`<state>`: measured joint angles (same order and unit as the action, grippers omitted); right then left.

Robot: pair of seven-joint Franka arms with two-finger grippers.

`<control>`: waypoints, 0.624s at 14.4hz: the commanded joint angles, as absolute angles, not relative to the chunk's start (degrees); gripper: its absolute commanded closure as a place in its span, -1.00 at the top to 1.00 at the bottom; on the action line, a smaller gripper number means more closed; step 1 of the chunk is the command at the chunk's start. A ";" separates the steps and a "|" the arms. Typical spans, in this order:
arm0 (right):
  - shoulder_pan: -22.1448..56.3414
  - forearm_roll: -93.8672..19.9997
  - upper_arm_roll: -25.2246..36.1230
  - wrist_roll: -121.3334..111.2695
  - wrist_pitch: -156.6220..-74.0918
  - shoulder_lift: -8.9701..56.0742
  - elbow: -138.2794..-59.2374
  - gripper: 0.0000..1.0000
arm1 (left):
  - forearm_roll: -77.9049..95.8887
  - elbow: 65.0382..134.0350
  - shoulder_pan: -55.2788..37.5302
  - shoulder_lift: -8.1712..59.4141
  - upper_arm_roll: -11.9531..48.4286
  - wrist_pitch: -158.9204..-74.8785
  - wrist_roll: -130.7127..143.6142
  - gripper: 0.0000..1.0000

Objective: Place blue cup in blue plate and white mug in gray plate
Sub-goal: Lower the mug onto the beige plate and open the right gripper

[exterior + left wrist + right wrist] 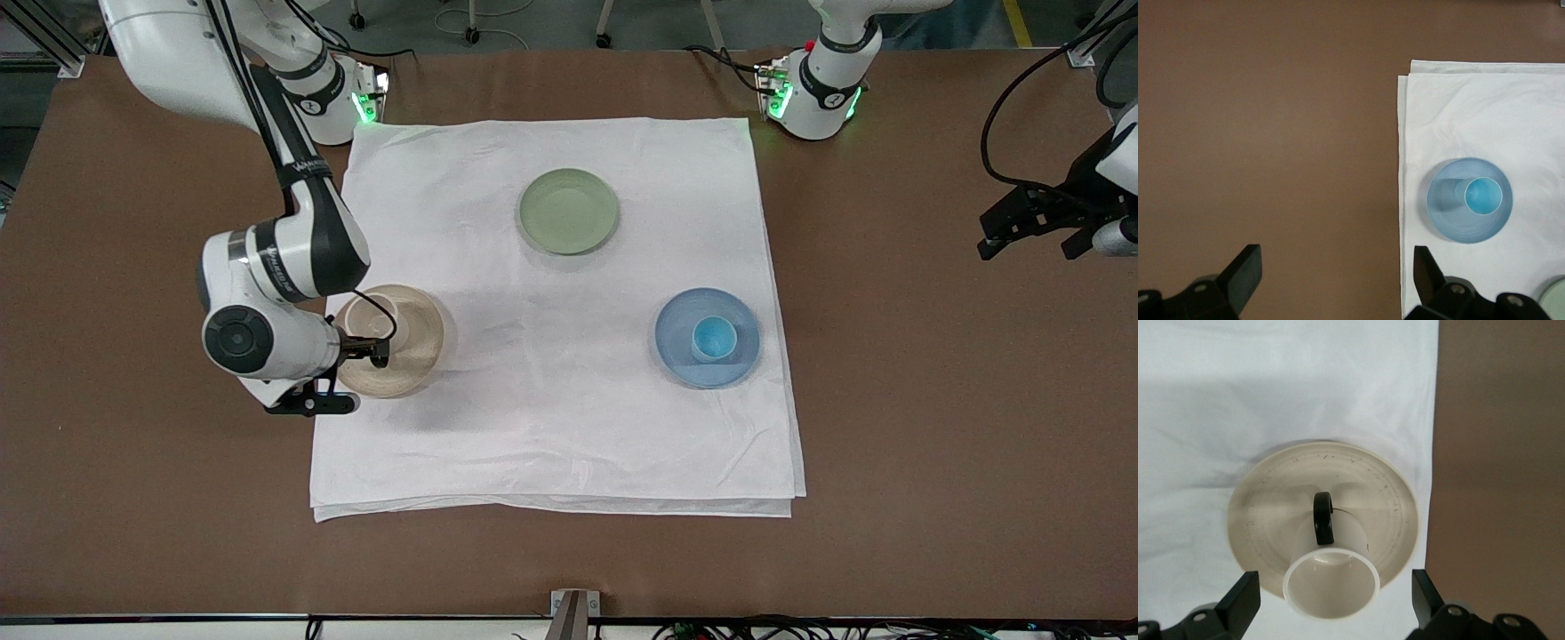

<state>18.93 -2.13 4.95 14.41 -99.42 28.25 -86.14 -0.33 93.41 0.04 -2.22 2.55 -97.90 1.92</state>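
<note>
The white mug (pixel 373 320) stands upright on the gray plate (pixel 418 351) at the right arm's end of the cloth. My right gripper (pixel 360 348) hangs open just above it. In the right wrist view the fingers (pixel 1238 600) stand wide on either side of the mug's rim (pixel 1331 587) without touching it, and its dark handle (pixel 1323 519) lies over the gray plate (pixel 1271 500). The blue cup (pixel 714 338) stands in the blue plate (pixel 676 356). My left gripper (pixel 1031 242) waits open over bare table at the left arm's end; its wrist view shows it (pixel 1338 280), the blue cup (pixel 1483 196) and the blue plate (pixel 1451 220).
A pale green plate (pixel 569 211) lies on the white cloth (pixel 551 418), farther from the front camera than the other two plates. Its edge shows in the left wrist view (pixel 1555 297). Brown tabletop (pixel 933 400) surrounds the cloth.
</note>
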 commanded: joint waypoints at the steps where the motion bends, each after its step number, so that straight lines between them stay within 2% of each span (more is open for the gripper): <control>1: 17.49 -2.02 6.85 15.03 -91.78 27.69 -76.76 1.00 | -0.62 92.29 0.18 -1.58 2.72 -98.00 1.23 0.99; 3: 16.09 -1.67 8.08 13.98 -90.44 27.51 -72.44 1.00 | -0.62 92.29 0.09 -1.58 2.72 -98.00 1.23 0.99; 9: 7.22 -2.20 9.32 5.04 -90.61 21.98 -70.66 1.00 | -0.53 91.23 -0.44 -1.67 2.81 -97.91 2.11 1.00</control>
